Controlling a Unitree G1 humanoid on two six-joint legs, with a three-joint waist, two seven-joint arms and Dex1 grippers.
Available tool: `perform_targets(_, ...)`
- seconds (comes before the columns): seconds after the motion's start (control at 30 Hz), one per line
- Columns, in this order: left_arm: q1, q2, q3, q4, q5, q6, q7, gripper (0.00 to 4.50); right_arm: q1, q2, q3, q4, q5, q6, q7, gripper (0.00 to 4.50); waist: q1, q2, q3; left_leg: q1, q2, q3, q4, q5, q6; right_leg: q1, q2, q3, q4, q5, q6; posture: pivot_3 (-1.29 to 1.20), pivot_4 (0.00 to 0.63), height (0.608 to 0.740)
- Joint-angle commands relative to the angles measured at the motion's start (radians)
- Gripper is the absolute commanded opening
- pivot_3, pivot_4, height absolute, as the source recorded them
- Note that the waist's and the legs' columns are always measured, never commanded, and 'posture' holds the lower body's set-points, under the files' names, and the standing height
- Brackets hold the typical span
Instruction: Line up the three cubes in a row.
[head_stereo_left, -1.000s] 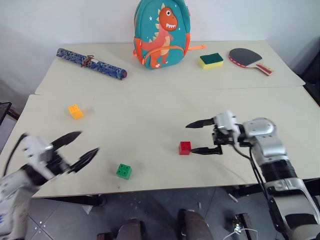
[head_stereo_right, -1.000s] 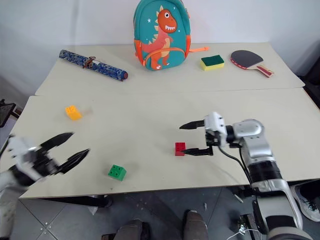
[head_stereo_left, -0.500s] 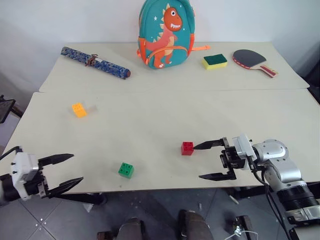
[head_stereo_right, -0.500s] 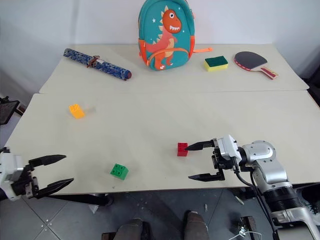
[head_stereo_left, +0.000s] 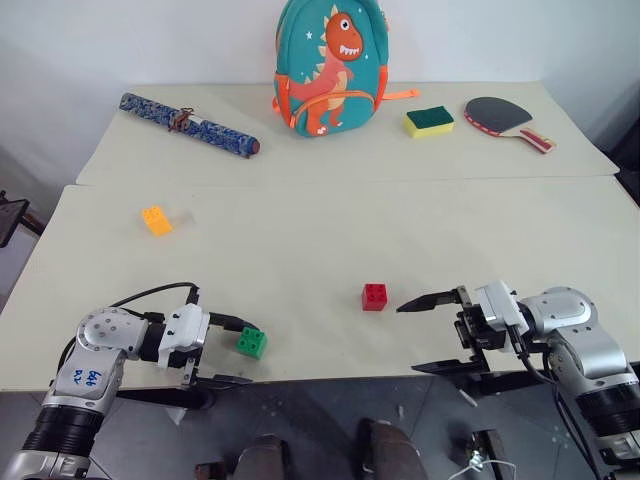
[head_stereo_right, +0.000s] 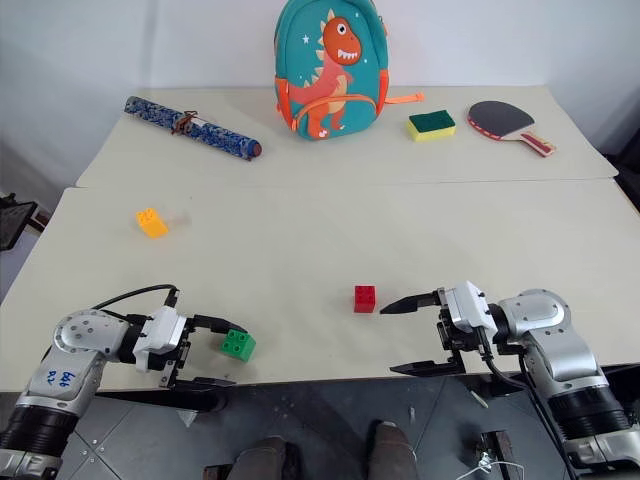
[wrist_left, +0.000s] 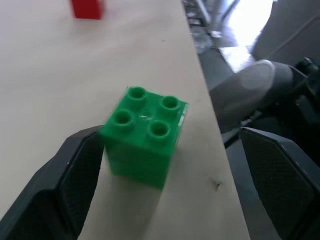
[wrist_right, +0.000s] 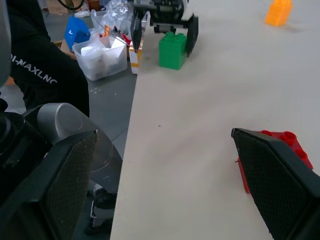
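From above we see our left gripper (head_stereo_left: 232, 352) wide around the green cube (head_stereo_left: 251, 343); the wrist view shows one finger (wrist_left: 80, 165) touching it. Right gripper (head_stereo_left: 430, 335) wide, red cube (head_stereo_left: 374, 296) at its 10 o'clock

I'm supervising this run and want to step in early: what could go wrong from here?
The green cube sits near the table's front edge; the left gripper, with only one finger against it, might nudge it off. The orange-yellow cube lies far from the red cube, so the row needs long moves.
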Motion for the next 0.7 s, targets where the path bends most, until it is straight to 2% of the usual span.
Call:
perform_targets(0.03, -0.024, -0.002, 0.006, 0.012, -0.015, -0.005, -0.005, 3.32, 0.013, -0.002, -0.040, -0.031, 0.005, 0.001, 0.026, 4.50, 0.000, 0.000, 0.000, 0.000, 0.000, 0.000, 0.000, 0.000, 0.000, 0.000, 0.000, 0.000, 0.000, 0.000, 0.000, 0.00, 0.150, 0.740)
perform_targets(0.17, -0.059, -0.024, -0.008, 0.011, -0.024, 0.023, 0.009, 2.16, 0.025, 0.004, -0.059, -0.012, -0.017, -0.022, 0.002, 4.50, 0.003, 0.000, 0.000, -0.001, 0.000, 0.000, 0.002, 0.000, 0.001, 0.000, 0.000, 0.000, 0.000, 0.000, 0.000, 0.00, 0.150, 0.740)
perform_targets(0.23, -0.133, -0.056, -0.015, 0.016, -0.017, 0.092, 0.070, 1.53, 0.032, 0.001, -0.078, -0.005, -0.028, -0.022, -0.011, 4.50, 0.011, -0.001, 0.000, -0.001, 0.000, 0.000, 0.004, -0.001, 0.001, 0.000, 0.000, 0.000, 0.000, 0.000, 0.000, 0.00, 0.150, 0.740)
perform_targets(0.37, -0.258, -0.131, -0.045, 0.029, -0.003, 0.183, 0.148, 1.47, 0.037, -0.005, -0.102, -0.012, -0.043, -0.006, -0.037, 4.50, 0.022, -0.001, 0.000, -0.003, 0.000, -0.001, 0.010, -0.002, 0.003, 0.001, 0.000, 0.001, 0.002, 0.000, 0.000, 0.00, 0.150, 0.740)
perform_targets(0.43, -0.348, -0.186, -0.111, 0.073, 0.054, 0.205, 0.172, 1.47, 0.047, -0.023, -0.115, -0.035, -0.042, 0.033, -0.049, 4.50, 0.026, -0.001, 0.000, -0.003, 0.000, -0.001, 0.012, -0.002, 0.004, 0.003, 0.000, 0.000, 0.001, 0.000, 0.001, 0.00, 0.150, 0.740)
perform_targets(0.57, -0.420, -0.237, -0.191, 0.177, 0.142, 0.165, 0.176, 1.47, 0.056, -0.028, -0.130, -0.075, -0.037, 0.072, -0.067, 4.50, 0.024, -0.001, 0.000, -0.002, -0.001, -0.001, 0.013, -0.003, 0.005, 0.004, 0.000, 0.001, 0.000, 0.001, 0.002, 0.00, 0.150, 0.740)
perform_targets(0.7, -0.451, -0.276, -0.206, 0.250, 0.168, 0.128, 0.194, 1.47, 0.064, -0.023, -0.147, -0.099, -0.036, 0.093, -0.086, 4.50, 0.015, -0.001, 0.001, -0.002, 0.000, -0.001, 0.011, -0.003, 0.004, 0.004, 0.000, 0.000, 0.000, 0.001, 0.002, 0.00, 0.150, 0.740)
